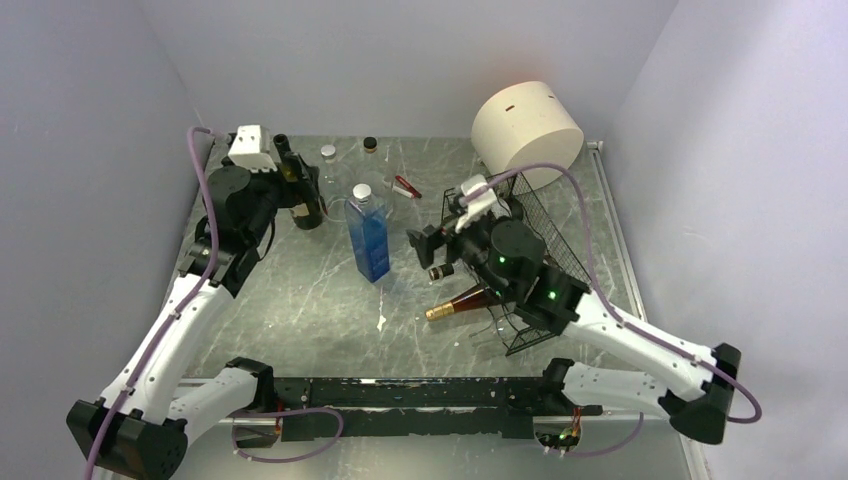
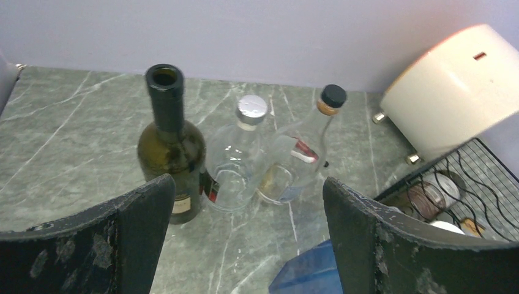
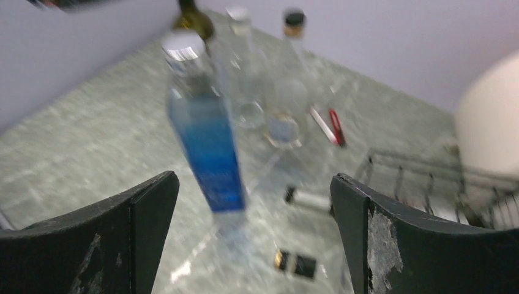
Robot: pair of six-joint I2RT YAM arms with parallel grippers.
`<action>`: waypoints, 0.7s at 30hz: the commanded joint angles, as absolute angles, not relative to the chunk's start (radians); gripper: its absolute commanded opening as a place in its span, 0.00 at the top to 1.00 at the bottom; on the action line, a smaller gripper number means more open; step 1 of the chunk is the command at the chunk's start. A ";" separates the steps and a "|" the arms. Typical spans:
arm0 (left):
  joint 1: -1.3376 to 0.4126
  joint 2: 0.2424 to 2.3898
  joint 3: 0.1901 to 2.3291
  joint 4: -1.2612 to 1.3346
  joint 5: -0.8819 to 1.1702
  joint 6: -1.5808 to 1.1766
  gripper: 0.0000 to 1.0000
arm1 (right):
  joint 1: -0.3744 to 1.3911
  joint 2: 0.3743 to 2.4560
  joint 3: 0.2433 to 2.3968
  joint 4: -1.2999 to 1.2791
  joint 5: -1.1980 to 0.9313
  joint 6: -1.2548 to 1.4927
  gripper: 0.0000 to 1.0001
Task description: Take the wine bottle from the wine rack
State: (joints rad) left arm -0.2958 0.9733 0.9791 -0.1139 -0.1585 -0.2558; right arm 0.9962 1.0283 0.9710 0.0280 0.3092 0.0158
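The black wire wine rack (image 1: 548, 235) stands tilted at the right, in front of a cream cylinder. A brown wine bottle (image 1: 462, 300) with a gold cap lies in it, neck pointing left out of the rack. A second bottle neck (image 1: 443, 271) with a dark cap pokes out just above it. My right gripper (image 1: 424, 246) is open and empty, above these necks. In the blurred right wrist view (image 3: 254, 179) only the dark-capped one of these necks (image 3: 308, 199) lies low between the jaws. My left gripper (image 1: 275, 195) is open and empty (image 2: 248, 184) beside an upright dark green bottle (image 2: 171, 153).
A tall blue bottle (image 1: 369, 235) stands mid-table between the arms. Two clear bottles (image 2: 240, 156) stand by the green one near the back wall. A red and white item (image 1: 406, 187) lies behind the blue bottle. The cream cylinder (image 1: 527, 128) lies at the back right.
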 commanded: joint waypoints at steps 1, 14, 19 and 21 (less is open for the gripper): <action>-0.314 0.972 1.043 -0.153 -0.032 -0.224 0.06 | 0.994 0.929 0.881 -0.263 0.482 0.089 0.00; -0.314 0.953 1.187 -0.575 0.306 -0.197 0.06 | 0.995 0.751 0.762 -0.318 0.364 0.264 0.00; -0.314 0.963 1.124 -0.547 0.597 -0.053 0.06 | 0.994 0.800 0.803 -0.342 0.346 0.291 0.00; -0.314 0.931 1.076 -0.486 0.653 0.011 0.06 | 0.995 0.819 0.831 -0.364 0.323 0.279 0.00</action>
